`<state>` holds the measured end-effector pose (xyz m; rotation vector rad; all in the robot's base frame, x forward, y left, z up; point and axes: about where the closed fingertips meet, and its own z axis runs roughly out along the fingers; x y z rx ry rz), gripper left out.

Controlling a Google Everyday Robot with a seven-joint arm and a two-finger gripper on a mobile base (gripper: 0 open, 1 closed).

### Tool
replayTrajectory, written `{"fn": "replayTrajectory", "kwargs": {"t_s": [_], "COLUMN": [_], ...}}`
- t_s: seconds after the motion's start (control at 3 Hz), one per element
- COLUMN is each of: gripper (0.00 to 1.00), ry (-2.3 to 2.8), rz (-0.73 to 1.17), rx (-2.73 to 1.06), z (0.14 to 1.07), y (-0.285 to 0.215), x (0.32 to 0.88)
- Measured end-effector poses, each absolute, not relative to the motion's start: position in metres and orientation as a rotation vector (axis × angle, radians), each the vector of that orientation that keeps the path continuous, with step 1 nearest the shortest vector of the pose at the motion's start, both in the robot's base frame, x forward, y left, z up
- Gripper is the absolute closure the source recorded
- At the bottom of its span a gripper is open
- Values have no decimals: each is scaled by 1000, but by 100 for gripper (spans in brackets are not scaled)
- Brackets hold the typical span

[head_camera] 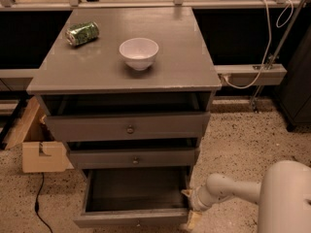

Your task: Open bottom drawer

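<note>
Pulling squarely seems best, since the bottom drawer [121, 218] looks well out; my gripper [190, 208] sits at its right front corner, and it is open, not clamped.

Grey bottom drawer [127, 218] stands pulled open, claw [189, 208] at its right corner.

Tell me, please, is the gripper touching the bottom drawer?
Cannot tell. In the camera view the gripper sits at the right front corner of the pulled-out bottom drawer, neither contact nor gap showing plainly.
</note>
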<state>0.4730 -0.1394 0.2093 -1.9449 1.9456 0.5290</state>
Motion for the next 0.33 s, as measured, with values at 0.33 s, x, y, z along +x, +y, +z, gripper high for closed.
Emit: {"fn": "replayTrajectory", "kwargs": {"t_s": [0.33], "gripper": [0], "ry": [1933], "rz": [444], "rx": [-1899], "z": [246], "y": [-158], "x": [469]}}
